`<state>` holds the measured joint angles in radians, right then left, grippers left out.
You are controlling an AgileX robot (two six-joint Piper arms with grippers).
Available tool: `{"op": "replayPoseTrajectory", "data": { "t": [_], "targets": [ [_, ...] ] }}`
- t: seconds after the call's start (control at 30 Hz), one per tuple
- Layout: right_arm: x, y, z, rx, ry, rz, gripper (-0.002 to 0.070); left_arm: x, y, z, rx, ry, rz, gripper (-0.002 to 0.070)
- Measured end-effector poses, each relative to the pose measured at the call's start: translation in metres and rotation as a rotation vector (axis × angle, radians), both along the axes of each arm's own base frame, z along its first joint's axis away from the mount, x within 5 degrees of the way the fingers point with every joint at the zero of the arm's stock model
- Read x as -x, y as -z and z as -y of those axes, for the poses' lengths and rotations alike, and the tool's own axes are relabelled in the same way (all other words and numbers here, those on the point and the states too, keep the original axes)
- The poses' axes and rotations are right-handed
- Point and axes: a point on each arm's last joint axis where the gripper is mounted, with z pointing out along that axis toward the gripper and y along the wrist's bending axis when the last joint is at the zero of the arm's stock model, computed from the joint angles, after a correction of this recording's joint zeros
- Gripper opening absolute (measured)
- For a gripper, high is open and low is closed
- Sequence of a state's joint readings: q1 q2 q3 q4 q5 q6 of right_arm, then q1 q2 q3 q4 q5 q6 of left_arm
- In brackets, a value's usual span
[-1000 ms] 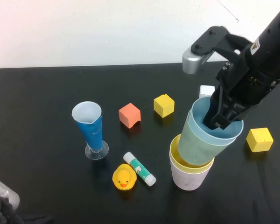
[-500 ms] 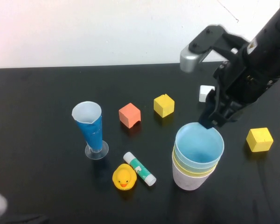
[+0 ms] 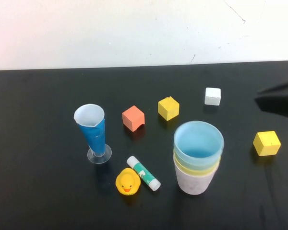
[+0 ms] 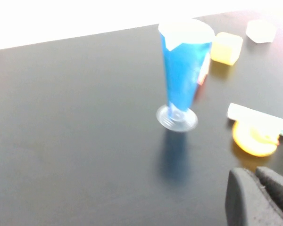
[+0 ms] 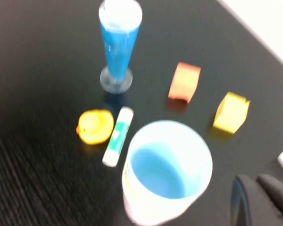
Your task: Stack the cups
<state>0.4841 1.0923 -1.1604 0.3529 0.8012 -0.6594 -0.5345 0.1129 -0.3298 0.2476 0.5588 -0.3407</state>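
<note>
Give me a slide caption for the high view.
Four cups stacked, light blue on top, beside a yellow duck and blue cone glass; both grippers mostly out of view.

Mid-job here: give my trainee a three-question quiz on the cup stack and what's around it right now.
1. True or false: the light blue cup sits topmost in the stack.
2. Which cup stands on the table at the stack's base? A) pale pink cup B) yellow cup C) blue cone glass
3. Fill in: the glue stick lies beside the ____.

Note: left tool and right tool show only at the views' edges, holding nothing.

Key: 1 true; 2 A; 3 rubber duck.
</note>
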Motion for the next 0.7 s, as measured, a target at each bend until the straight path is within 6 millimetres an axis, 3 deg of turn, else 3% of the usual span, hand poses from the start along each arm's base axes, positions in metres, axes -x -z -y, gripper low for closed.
{"op": "replayPoseTrajectory", "data": {
  "t": [0.2, 0.33, 0.7],
  "targets": [
    [0.050, 0.026, 0.029, -0.093, 0.015, 0.248, 0.0000, 0.000, -0.001, -0.003, -0.027, -0.015, 0.026, 0.0001],
    [0.070, 0.044, 0.044, -0.132, 0.057, 0.344, -0.0001, 0.000, -0.001, -0.003, -0.031, -0.017, 0.026, 0.0001],
    [0.077, 0.090, 0.050, -0.104, 0.084, 0.294, -0.0001, 0.000, -0.001, -0.003, -0.030, -0.018, 0.027, 0.0001]
  ]
}}
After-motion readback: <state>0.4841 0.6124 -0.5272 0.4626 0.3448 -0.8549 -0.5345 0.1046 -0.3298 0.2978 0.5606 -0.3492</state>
